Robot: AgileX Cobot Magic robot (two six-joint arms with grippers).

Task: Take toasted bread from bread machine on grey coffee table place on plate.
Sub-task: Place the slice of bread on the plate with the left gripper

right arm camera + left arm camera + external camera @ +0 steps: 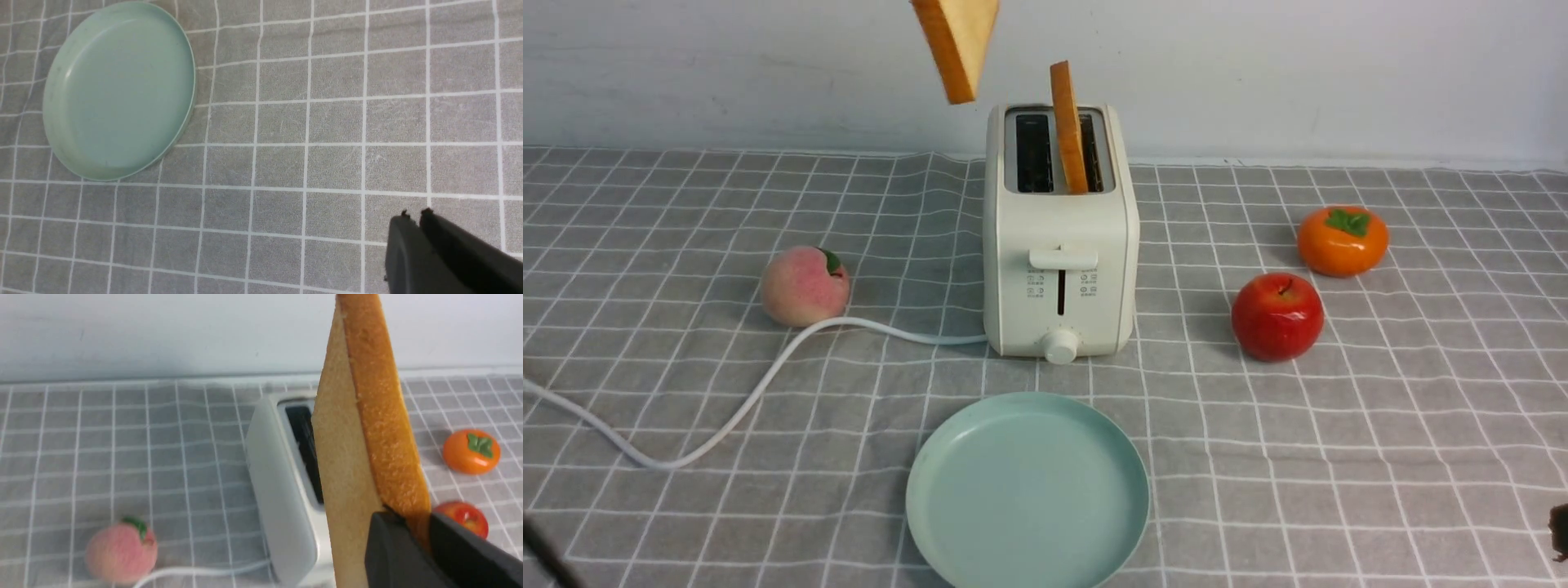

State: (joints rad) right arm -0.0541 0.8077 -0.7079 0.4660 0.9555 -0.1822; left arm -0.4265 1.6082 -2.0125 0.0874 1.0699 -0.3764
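Observation:
One slice of toasted bread (960, 41) hangs in the air above and left of the bread machine (1059, 245); the left gripper itself is above the front view's top edge. In the left wrist view my left gripper (416, 522) is shut on that slice (367, 428) by its crust. The second slice (1068, 126) stands upright in the bread machine's right slot; the left slot is empty. The mint-green plate (931, 506) lies empty in front of the bread machine on the grey coffee table (1421, 457). My right gripper (413, 216) is shut and empty above the cloth, right of the plate (57, 81).
A peach (805, 286) lies left of the bread machine beside its white cord (727, 416). A red apple (1276, 316) and an orange persimmon (1342, 240) lie to its right. A white wall stands behind the table.

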